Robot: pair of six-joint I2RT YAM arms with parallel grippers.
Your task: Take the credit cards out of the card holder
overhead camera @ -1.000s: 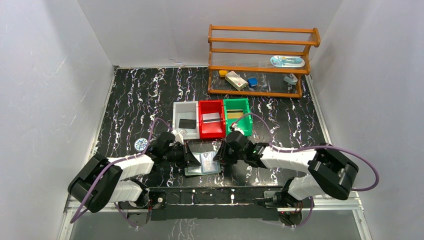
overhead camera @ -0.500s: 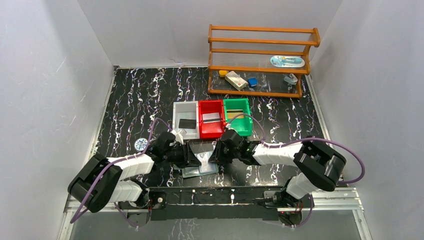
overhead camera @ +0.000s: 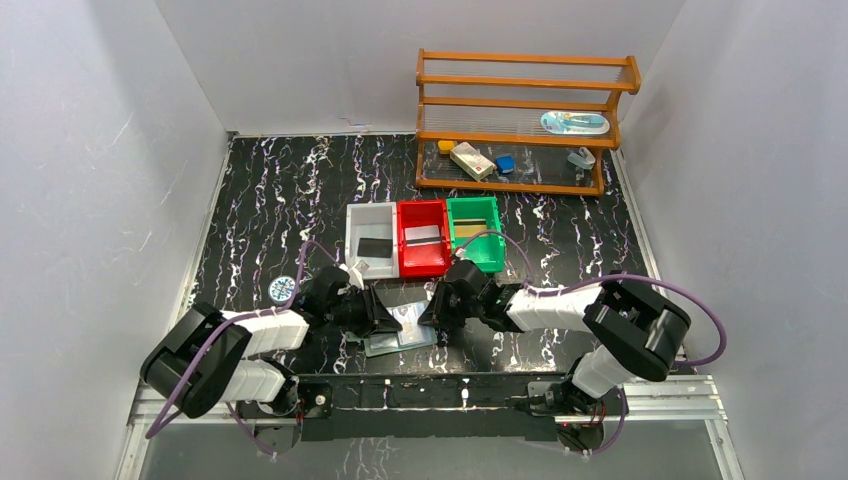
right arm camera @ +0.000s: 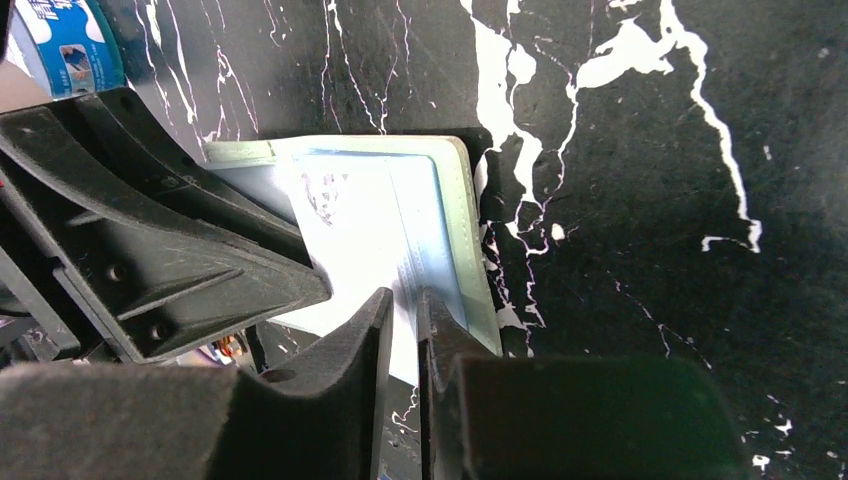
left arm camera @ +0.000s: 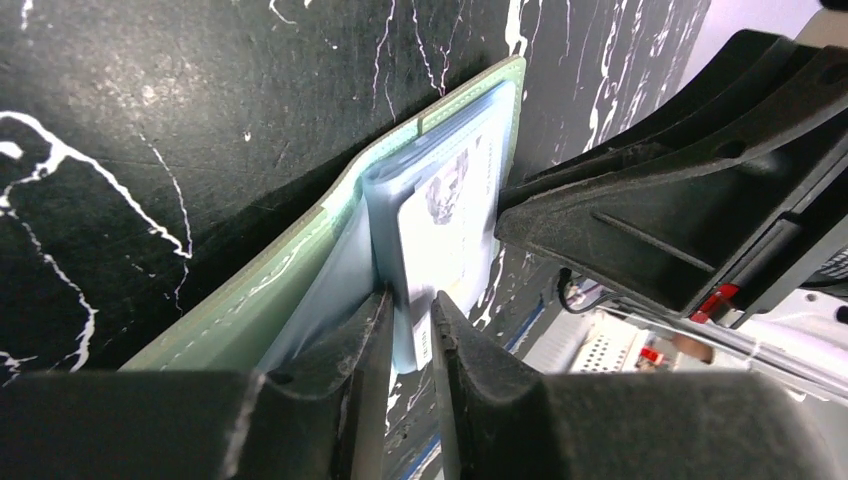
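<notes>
The grey-green card holder (overhead camera: 400, 342) lies open on the table between my two grippers. A pale printed credit card (left arm camera: 450, 215) sits in its clear bluish pocket. My left gripper (left arm camera: 411, 300) is over the holder's middle with its jaws a narrow gap apart. The pocket leaf and the card's corner stand in that gap, against one finger. My right gripper (right arm camera: 405, 295) is at the right edge of the card holder (right arm camera: 470, 240), jaws also narrowly apart, tips over the pale card (right arm camera: 350, 210). In the top view the left gripper (overhead camera: 388, 318) and right gripper (overhead camera: 430, 315) almost meet.
Behind the holder stand a white bin (overhead camera: 352, 228) with a black card, a red bin (overhead camera: 405, 240) with a silver card and a green bin (overhead camera: 490, 232) with a gold card. A round blue-and-white tin (overhead camera: 282, 289) lies to the left. A wooden rack (overhead camera: 520, 120) stands at the back right.
My left jaws have parted slightly from shut. The right gripper has moved left to the holder's right edge and its jaws have narrowed. The holder's pale card now looks partly covered.
</notes>
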